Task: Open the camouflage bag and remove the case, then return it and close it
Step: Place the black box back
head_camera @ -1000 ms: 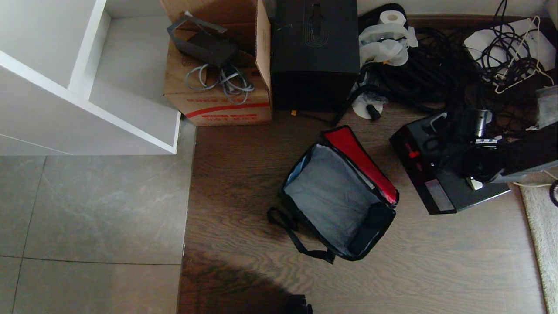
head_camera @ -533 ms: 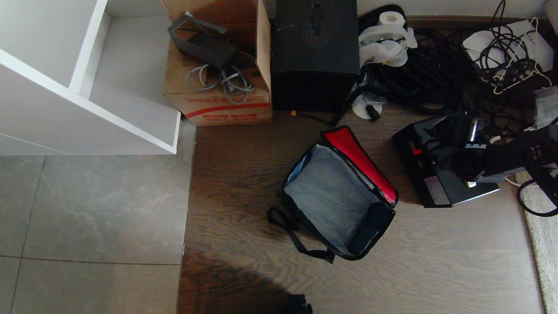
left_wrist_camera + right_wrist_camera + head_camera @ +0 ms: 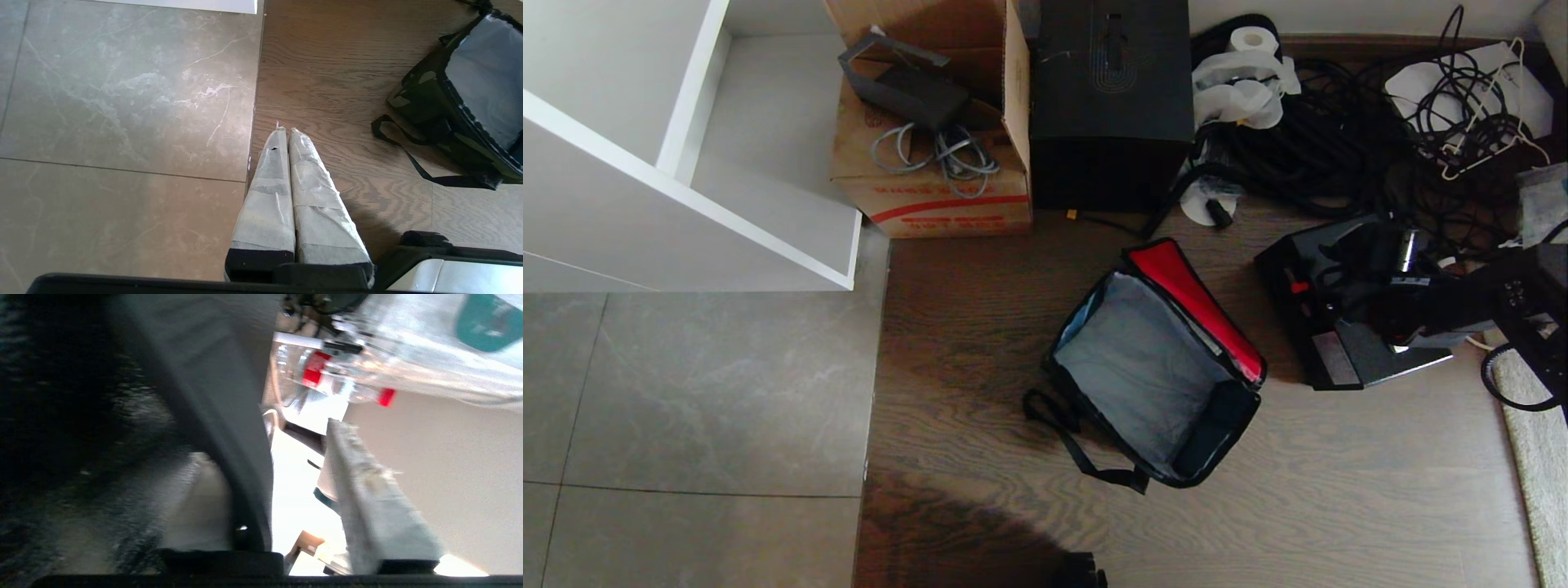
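The camouflage bag (image 3: 1152,367) lies open in the middle of the wooden floor, red flap lining folded back, grey interior bare, black strap trailing toward me. Its camouflage side (image 3: 433,102) also shows in the left wrist view. The flat black case (image 3: 1339,359) rests on the floor to the bag's right. My right gripper (image 3: 1396,331) is over the case's far part. In the right wrist view the right gripper (image 3: 265,441) stands open, with a dark curved part of the case beside one finger. My left gripper (image 3: 284,130) hangs shut and empty above the floor, left of the bag.
A tall black box (image 3: 1111,98) and a brown carton (image 3: 931,163) stand behind the bag. A tangle of black cables (image 3: 1339,131) lies beyond the case. A white shelf unit (image 3: 686,163) is at the far left, a pale rug edge (image 3: 1535,457) at the right.
The right arm and the case have shifted a little toward the bag. The bag has not moved.
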Tool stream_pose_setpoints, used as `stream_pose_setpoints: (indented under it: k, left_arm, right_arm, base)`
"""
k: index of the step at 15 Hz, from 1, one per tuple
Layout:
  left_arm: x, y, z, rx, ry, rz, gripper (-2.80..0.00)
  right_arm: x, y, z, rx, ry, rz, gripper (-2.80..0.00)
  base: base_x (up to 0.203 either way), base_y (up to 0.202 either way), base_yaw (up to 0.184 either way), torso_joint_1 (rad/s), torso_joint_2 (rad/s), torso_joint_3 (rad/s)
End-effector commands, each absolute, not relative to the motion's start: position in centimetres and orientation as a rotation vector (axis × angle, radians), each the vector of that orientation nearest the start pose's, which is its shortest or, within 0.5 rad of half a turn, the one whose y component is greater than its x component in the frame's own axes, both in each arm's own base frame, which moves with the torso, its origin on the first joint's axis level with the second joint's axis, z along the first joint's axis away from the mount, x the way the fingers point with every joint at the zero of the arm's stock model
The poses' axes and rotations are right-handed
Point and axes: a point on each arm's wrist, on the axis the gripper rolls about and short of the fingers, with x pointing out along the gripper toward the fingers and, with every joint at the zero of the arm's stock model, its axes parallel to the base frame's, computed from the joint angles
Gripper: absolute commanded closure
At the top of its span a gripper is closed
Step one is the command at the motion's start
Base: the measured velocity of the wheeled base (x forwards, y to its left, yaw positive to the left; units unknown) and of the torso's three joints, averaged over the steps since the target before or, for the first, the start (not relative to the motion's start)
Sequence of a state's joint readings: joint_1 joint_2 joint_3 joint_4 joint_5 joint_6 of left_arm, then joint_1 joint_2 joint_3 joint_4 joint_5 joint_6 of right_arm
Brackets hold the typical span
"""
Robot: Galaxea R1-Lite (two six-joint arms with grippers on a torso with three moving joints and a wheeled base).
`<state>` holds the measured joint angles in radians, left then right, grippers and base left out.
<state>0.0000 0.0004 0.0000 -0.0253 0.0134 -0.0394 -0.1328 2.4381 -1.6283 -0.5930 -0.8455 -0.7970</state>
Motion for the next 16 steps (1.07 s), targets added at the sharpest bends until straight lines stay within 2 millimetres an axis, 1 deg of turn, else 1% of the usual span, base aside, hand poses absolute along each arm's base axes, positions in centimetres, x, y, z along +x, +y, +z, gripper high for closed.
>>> stream_pose_setpoints:
  k: [1,2,3,4,5,6,8,9,10,13,14,16]
  left_arm:
    - [-2.2,0.0,7.5,-0.04,-0.016,0.013,0.0]
    - [-2.2,0.0,7.5,-0.04,-0.016,0.013,0.0]
    - [-2.2,0.0,7.6,-0.038,-0.017,0.013,0.0]
    - [-2.2,0.0,7.6,-0.04,-0.017,0.015,0.0]
    - [-2.2,0.0,7.6,-0.04,-0.017,0.013,0.0]
    - [-2.2,0.0,7.6,-0.04,-0.017,0.013,0.0]
    - [-2.2,0.0,7.6,-0.04,-0.017,0.014,0.0]
    - [-2.2,0.0,7.6,-0.04,-0.017,0.014,0.0]
    - [-2.2,0.0,7.6,-0.04,-0.017,0.013,0.0]
    - [-2.2,0.0,7.6,-0.04,-0.017,0.013,0.0]
    - [-2.2,0.0,7.6,-0.04,-0.017,0.013,0.0]
    - [-2.2,0.0,7.6,-0.039,-0.017,0.014,0.0]
  right_arm:
    - [48.8,-7.3,9.1,-0.818,0.614,-0.808,-2.8]
    - [48.7,-7.1,9.1,-0.816,0.615,-0.802,-2.8]
    - [48.4,-6.3,9.2,-0.806,0.61,-0.785,-2.8]
    - [47.6,-4.8,8.9,-0.804,0.625,-0.747,-2.8]
    - [47.0,-3.0,9.3,-0.792,0.614,-0.713,-2.8]
    - [46.4,-1.7,9.4,-0.778,0.608,-0.686,-2.8]
    - [45.3,1.0,10.6,-0.748,0.581,-0.639,-2.8]
    - [44.8,1.9,11.3,-0.736,0.567,-0.625,-2.8]
    - [44.3,2.4,11.7,-0.73,0.561,-0.613,-2.8]
    - [42.4,3.3,15.4,-0.703,0.498,-0.588,-2.8]
    - [41.4,3.5,16.1,-0.692,0.49,-0.527,-2.8]
    - [39.7,3.9,17.4,-0.622,0.46,-0.313,-2.8]
  base:
    - [0.0,0.0,0.0,0.0,0.0,0.0]
    - [0.0,0.0,0.0,0.0,0.0,0.0]
    - [0.0,0.0,0.0,0.0,0.0,0.0]
    - [0.0,0.0,0.0,0.0,0.0,0.0]
    - [0.0,0.0,0.0,0.0,0.0,0.0]
    - [0.0,0.0,0.0,0.0,0.0,0.0]
    - [0.0,0.0,0.0,0.0,0.0,0.0]
    - [0.0,0.0,0.0,0.0,0.0,0.0]
    - [0.0,0.0,0.0,0.0,0.0,0.0]
    - [0.0,0.0,0.0,0.0,0.0,0.0]
    - [0.0,0.0,0.0,0.0,0.0,0.0]
    - [0.0,0.0,0.0,0.0,0.0,0.0]
